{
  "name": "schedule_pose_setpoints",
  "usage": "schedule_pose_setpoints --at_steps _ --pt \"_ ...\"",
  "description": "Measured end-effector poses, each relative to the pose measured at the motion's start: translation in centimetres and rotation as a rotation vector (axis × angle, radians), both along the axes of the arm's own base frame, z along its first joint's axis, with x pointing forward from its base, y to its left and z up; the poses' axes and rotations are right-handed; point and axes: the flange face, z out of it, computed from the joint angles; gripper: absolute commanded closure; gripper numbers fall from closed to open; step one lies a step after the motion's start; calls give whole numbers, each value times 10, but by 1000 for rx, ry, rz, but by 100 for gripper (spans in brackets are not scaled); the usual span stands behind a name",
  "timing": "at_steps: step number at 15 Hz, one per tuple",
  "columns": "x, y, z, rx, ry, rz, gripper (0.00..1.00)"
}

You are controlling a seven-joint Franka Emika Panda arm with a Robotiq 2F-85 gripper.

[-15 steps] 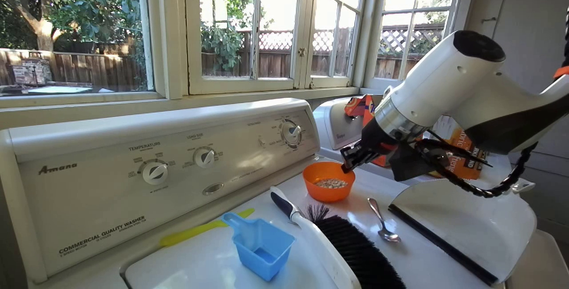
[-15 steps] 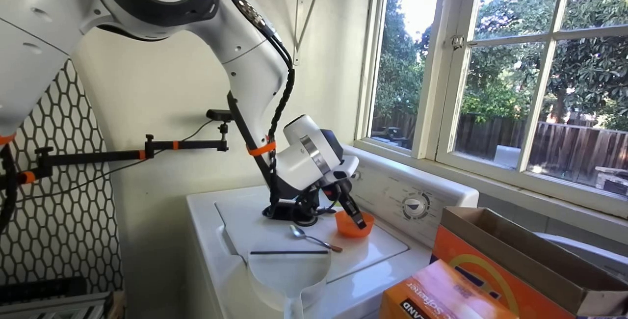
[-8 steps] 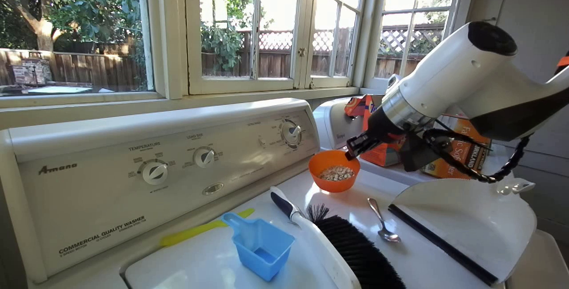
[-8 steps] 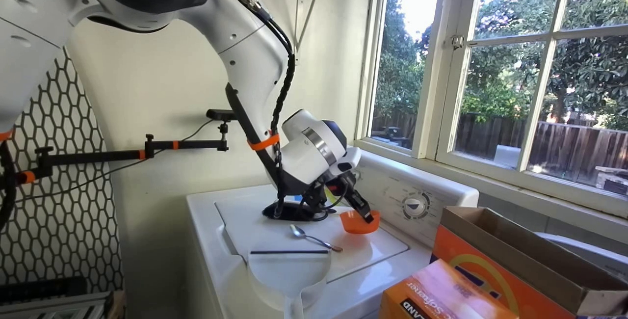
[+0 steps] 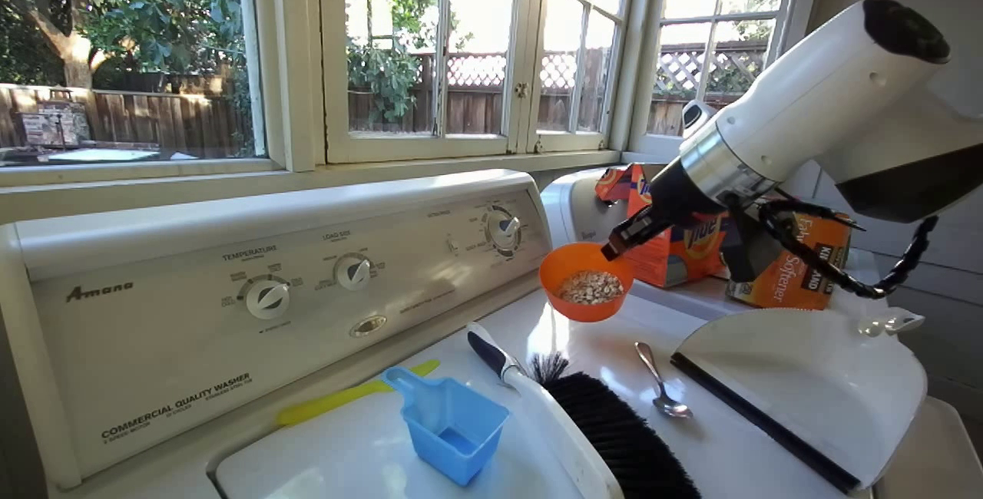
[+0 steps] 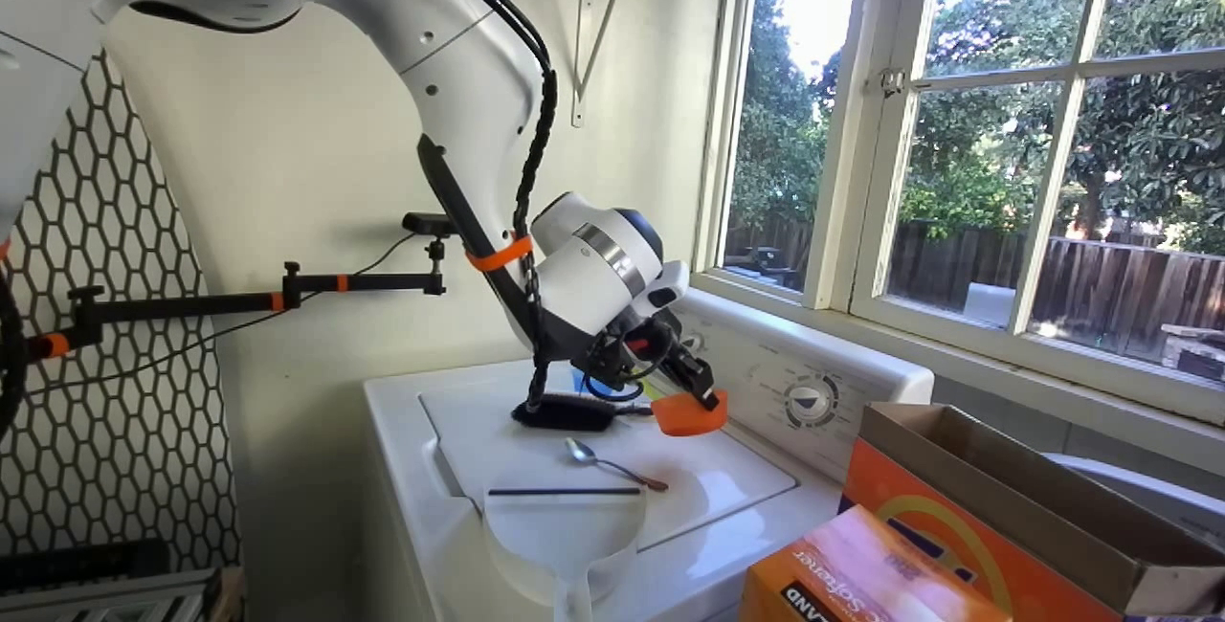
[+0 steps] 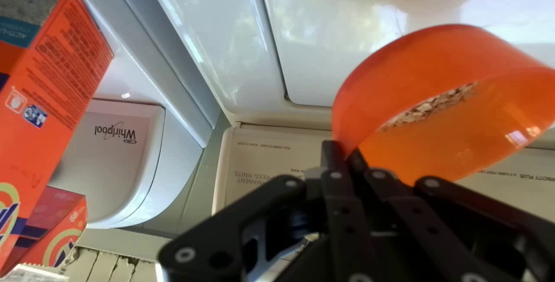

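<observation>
In the foreground of an exterior view, a blue scoop (image 5: 455, 424) and a black-bristled brush (image 5: 618, 424) rest on the tabletop (image 5: 737, 457). Past them lie a spoon (image 5: 666, 399) and a dustpan (image 5: 806, 391). Farther back, the end effector (image 5: 613, 247) pinches the rim of an orange bowl (image 5: 576, 259) of pale flakes (image 5: 591, 287), tilted above the tabletop. Behind stand orange boxes (image 5: 695, 249), then windows (image 5: 484, 96).

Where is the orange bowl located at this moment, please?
In an exterior view, the orange bowl is right of centre, held by its rim in the claw above the Amana washer, with the metal spoon lower and to its right.
</observation>
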Motion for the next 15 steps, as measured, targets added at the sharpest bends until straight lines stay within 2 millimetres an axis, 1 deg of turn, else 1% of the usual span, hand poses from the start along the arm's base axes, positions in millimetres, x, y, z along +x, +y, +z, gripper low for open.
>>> schedule_pose_setpoints --at_steps 8,15 --pt "-31 11 13 -98 5 149 99" --pt "-54 12 21 -198 -18 247 99"
